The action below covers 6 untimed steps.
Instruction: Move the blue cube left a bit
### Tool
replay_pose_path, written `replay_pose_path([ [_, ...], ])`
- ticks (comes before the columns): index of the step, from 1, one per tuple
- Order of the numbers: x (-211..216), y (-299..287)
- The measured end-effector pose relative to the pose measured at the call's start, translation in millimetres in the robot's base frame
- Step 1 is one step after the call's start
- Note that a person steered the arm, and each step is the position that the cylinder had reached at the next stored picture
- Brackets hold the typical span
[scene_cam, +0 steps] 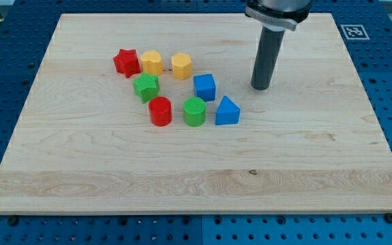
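The blue cube point(204, 87) sits on the wooden board point(305, 156) near its middle, with a blue triangular block point(227, 111) just below and right of it. My tip point(260, 87) rests on the board to the right of the blue cube, with a clear gap between them. It touches no block.
A red star point(126, 62), a yellow block point(152, 62) and a yellow hexagonal block point(181, 66) stand in a row up left. A green star point(145, 87), a red cylinder point(160, 111) and a green cylinder point(194, 111) lie left of and below the cube.
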<state>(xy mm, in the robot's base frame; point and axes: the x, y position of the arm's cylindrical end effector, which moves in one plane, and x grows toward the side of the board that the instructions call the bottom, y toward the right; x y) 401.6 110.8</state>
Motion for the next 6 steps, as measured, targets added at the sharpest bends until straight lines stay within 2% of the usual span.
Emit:
replay_pose_path([
  [3,1,2],
  [5,-9,-97],
  [6,-18,-110],
])
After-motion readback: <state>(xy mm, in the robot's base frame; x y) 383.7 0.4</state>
